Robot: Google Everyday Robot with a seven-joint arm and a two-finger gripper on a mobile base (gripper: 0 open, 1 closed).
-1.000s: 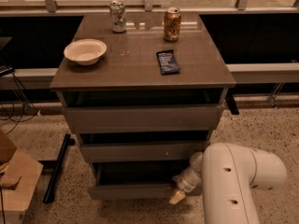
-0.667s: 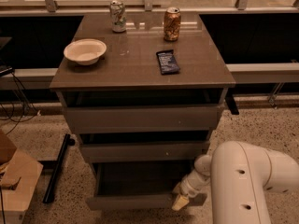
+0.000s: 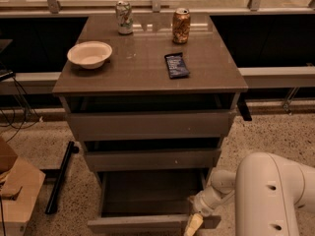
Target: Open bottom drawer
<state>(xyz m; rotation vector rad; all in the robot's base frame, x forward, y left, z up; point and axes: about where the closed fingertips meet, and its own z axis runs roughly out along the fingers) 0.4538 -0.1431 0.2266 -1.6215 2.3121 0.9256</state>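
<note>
The bottom drawer (image 3: 147, 223) of the grey-brown cabinet stands pulled well out toward me, its dark shallow box (image 3: 150, 193) showing. The middle drawer (image 3: 150, 159) and top drawer (image 3: 147, 124) sit further in above it. My gripper (image 3: 195, 220) is at the right end of the bottom drawer's front, its pale fingertip (image 3: 193, 225) against the front's top edge. My white arm (image 3: 270, 195) fills the lower right.
On the cabinet top (image 3: 147, 77) stand a white bowl (image 3: 89, 54), a green-white can (image 3: 124, 17), an orange can (image 3: 181, 25) and a dark blue snack packet (image 3: 176, 65). A black bar (image 3: 61, 176) lies on the floor at left, beside a cardboard box (image 3: 15, 191).
The bottom drawer has slid further out toward me, and my gripper has moved toward me with its front.
</note>
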